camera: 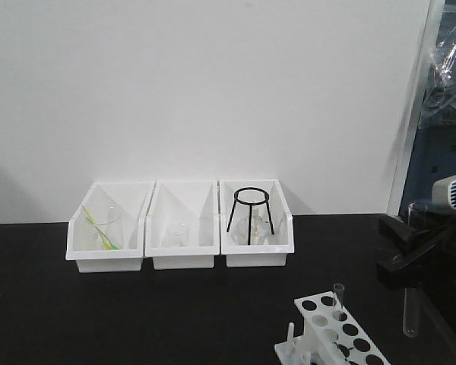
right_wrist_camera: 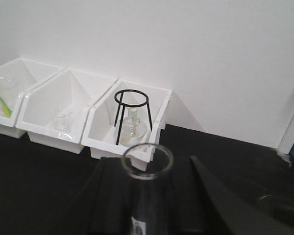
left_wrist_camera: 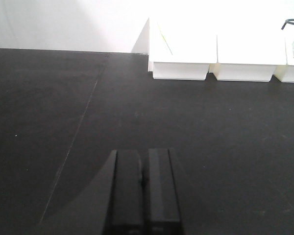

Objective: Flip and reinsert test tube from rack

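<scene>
The white rack (camera: 342,336) stands at the table's front right, with one clear tube (camera: 338,295) upright in a back hole. My right gripper (camera: 407,249) hangs to the right of the rack and above the table, shut on a glass test tube (camera: 411,308) that is upright with its rounded end down. In the right wrist view that test tube (right_wrist_camera: 147,172) shows its open rim between the black fingers (right_wrist_camera: 115,196) of the right gripper (right_wrist_camera: 148,193). Far to the left, my left gripper (left_wrist_camera: 144,159) is low over bare black table, jaws pressed together and holding nothing.
Three white open-front bins (camera: 181,255) line the back wall. The right bin holds a black ring tripod (camera: 251,213) over a flask, the middle one a small beaker (camera: 178,232), the left one glassware with a yellow-green stick (camera: 99,226). Dark equipment (camera: 448,114) stands at the far right.
</scene>
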